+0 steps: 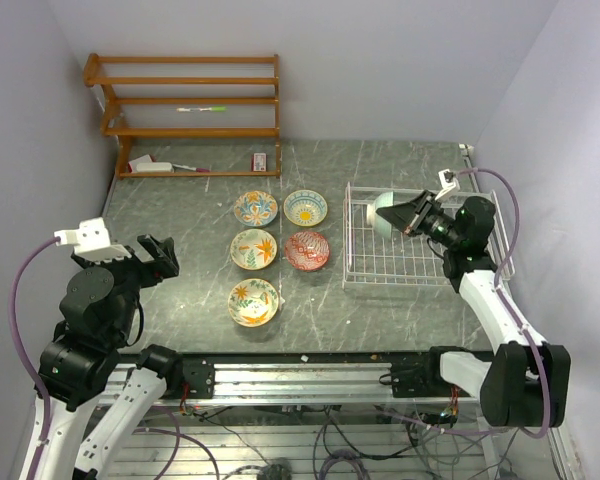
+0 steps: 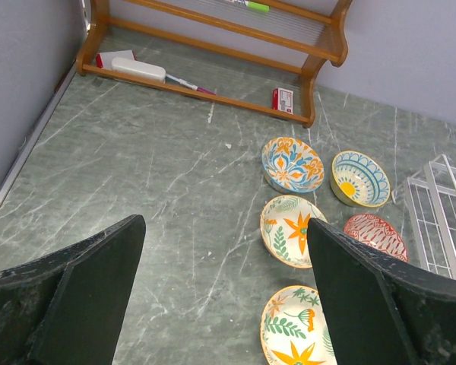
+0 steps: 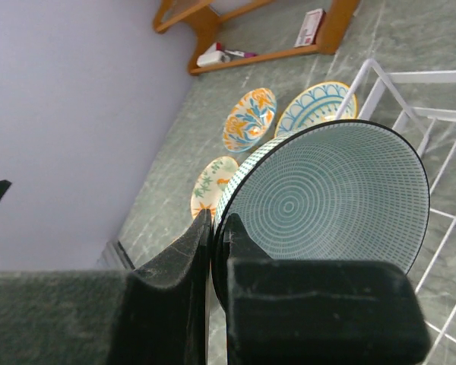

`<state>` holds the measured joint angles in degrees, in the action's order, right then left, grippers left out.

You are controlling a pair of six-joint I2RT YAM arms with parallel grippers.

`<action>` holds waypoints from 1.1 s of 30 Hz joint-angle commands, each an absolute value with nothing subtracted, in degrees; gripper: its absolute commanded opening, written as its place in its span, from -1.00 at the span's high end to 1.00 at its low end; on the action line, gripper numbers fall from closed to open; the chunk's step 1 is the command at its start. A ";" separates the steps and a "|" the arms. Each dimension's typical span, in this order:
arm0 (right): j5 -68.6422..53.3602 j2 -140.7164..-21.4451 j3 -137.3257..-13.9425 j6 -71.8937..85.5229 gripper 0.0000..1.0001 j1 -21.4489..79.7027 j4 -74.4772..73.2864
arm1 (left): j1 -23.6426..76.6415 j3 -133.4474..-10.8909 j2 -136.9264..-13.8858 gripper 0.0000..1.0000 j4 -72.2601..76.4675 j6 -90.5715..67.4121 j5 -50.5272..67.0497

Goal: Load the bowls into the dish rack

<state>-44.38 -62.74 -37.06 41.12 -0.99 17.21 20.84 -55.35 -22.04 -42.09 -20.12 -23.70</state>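
Looking down from the top external camera: pinching the mint green bowl (image 1: pixel 383 216) by its rim in the right gripper (image 1: pixel 398 217), jaws pressed together on it, and holding it tipped up on edge over the far-left corner of the dish rack (image 1: pixel 390 286); contact with the wires impossible to tell from here. Finding that rack lying beside the right edge of the worktop (image 1: pixel 180 210). Finding five more bowls standing upright in the middle of the worktop, left of the rack and apart from it: the blue-and-orange floral bowl (image 1: pixel 255 208) and the blue-yellow bowl (image 1: pixel 305 208) in the far row, the orange-flower cream bowl (image 1: pixel 253 249) and the red bowl (image 1: pixel 307 250) in the next row, the leafy cream bowl (image 1: pixel 253 302) alone toward the near edge. Hovering the left gripper (image 1: pixel 158 256) near the left edge, well apart from every bowl. Noting the wooden shelf (image 1: pixel 185 110) standing in the far-left corner. Turning to the left wrist camera: holding the left gripper's jaws spread wide, gripping nothing, framing bare stone between them, with the five bowls lying off to the right. Turning to the right wrist camera: clamping both jaws tight on the mint green bowl's dark rim, one on each side of it, presenting its ringed teal face to the lens; showing white rack wires beside and below the bowl.
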 commanded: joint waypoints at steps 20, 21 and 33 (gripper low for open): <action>-56.74 -78.98 -33.82 56.77 0.99 -5.67 40.20 | 20.30 -55.12 -26.01 -0.97 -39.29 -19.61 -21.56; -56.76 -79.77 -33.51 57.37 0.98 -5.71 41.07 | 20.30 -55.13 -26.20 -0.97 -39.29 -19.60 -21.56; -57.05 -87.29 -31.38 61.87 0.91 -6.20 47.66 | 20.28 -54.07 -26.38 -0.97 -38.50 -19.07 -22.19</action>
<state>-56.18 -86.26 -32.14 60.66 -5.43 42.76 20.82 -54.87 -26.63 -40.51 -19.90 -22.63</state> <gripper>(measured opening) 0.045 0.986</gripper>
